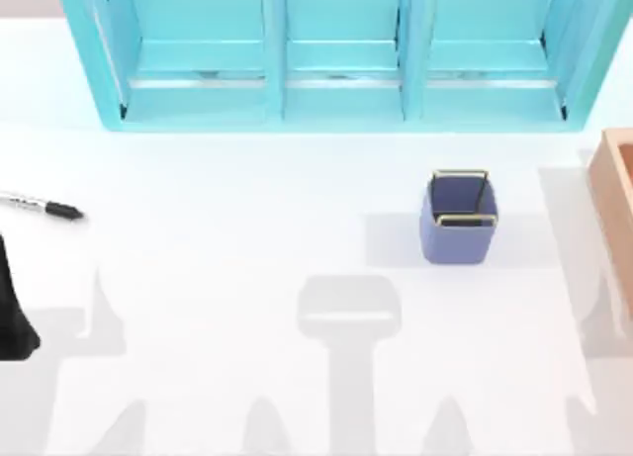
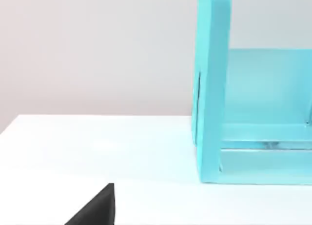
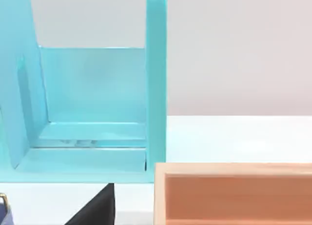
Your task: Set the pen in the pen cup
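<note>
The pen (image 1: 45, 207), silver-grey with a black cap end, lies flat on the white table at the far left. The pen cup (image 1: 460, 219), a small periwinkle-blue square cup with a gold wire rim, stands upright right of centre; a corner of it shows in the right wrist view (image 3: 2, 216). My left arm (image 1: 12, 313) is a black shape at the left edge, nearer the front than the pen and apart from it. A black part of my left gripper (image 2: 97, 208) and of my right gripper (image 3: 97, 208) shows low in each wrist view.
A large turquoise shelf (image 1: 336, 80) spans the back of the table; its end walls appear in the left wrist view (image 2: 214, 88) and the right wrist view (image 3: 156, 88). An orange-brown box (image 1: 618, 199) stands at the right edge, seen close in the right wrist view (image 3: 234, 195).
</note>
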